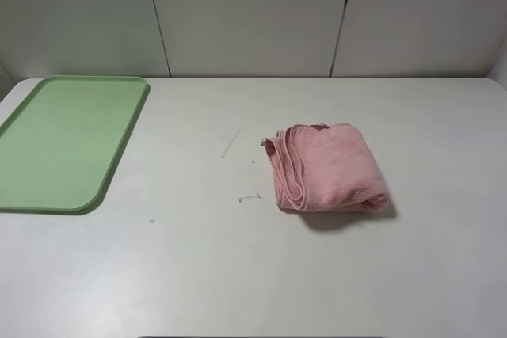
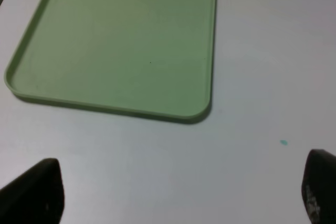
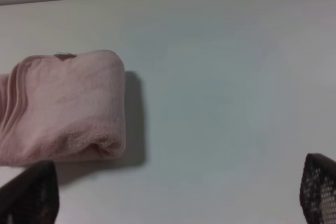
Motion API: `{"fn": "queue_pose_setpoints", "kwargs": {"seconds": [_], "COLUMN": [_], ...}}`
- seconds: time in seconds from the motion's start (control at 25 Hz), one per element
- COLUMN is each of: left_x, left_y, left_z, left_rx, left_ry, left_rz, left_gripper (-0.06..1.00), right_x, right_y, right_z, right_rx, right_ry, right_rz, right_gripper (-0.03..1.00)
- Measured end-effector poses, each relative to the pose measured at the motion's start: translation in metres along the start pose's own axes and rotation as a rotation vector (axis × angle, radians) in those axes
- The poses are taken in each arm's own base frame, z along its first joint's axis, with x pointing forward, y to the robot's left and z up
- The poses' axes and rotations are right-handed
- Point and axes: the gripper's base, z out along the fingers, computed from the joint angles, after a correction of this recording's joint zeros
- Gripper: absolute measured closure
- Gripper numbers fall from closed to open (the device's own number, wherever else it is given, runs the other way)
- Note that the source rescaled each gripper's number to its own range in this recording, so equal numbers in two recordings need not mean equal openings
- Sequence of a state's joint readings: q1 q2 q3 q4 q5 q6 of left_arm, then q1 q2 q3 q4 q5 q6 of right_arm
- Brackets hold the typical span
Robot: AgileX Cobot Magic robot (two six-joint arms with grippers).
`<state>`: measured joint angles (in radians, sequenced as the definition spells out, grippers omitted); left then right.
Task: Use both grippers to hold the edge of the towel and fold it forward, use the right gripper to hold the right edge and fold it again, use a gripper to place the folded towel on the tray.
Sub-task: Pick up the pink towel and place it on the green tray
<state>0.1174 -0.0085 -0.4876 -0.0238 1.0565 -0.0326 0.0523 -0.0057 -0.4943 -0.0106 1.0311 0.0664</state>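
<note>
The pink towel lies folded into a thick bundle on the white table, right of the middle, with its layered hem edges facing left. The right wrist view shows the towel ahead of the right gripper, whose fingers stand wide open and hold nothing. The light green tray rests at the far left and is bare. In the left wrist view the tray lies ahead of the left gripper, open, with one fingertip at each lower corner. Neither arm appears in the high view.
A few small marks and a thin scratch dot the table between tray and towel. A small teal speck lies near the tray's near corner. Grey wall panels close off the table's far edge.
</note>
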Motion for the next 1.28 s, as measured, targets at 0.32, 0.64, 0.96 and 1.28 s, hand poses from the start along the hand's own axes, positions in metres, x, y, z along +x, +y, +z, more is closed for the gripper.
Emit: {"fn": "queue_pose_setpoints", "kwargs": {"seconds": [0.32, 0.64, 0.96, 1.28], "left_x": [0.0000, 0.0000, 0.0000, 0.0000], "left_y": [0.0000, 0.0000, 0.0000, 0.0000], "left_z": [0.0000, 0.0000, 0.0000, 0.0000], "left_rx": [0.000, 0.000, 0.000, 0.000], "left_ry": [0.000, 0.000, 0.000, 0.000], "left_rz": [0.000, 0.000, 0.000, 0.000], "left_gripper": [0.05, 0.05, 0.05, 0.05], "right_x": [0.0000, 0.0000, 0.0000, 0.0000], "right_y": [0.0000, 0.0000, 0.0000, 0.0000], "right_z": [0.0000, 0.0000, 0.0000, 0.0000], "right_rx": [0.000, 0.000, 0.000, 0.000], "right_ry": [0.000, -0.001, -0.001, -0.001], "right_rz": [-0.002, -0.002, -0.002, -0.002], "right_gripper": [-0.03, -0.03, -0.03, -0.03]}}
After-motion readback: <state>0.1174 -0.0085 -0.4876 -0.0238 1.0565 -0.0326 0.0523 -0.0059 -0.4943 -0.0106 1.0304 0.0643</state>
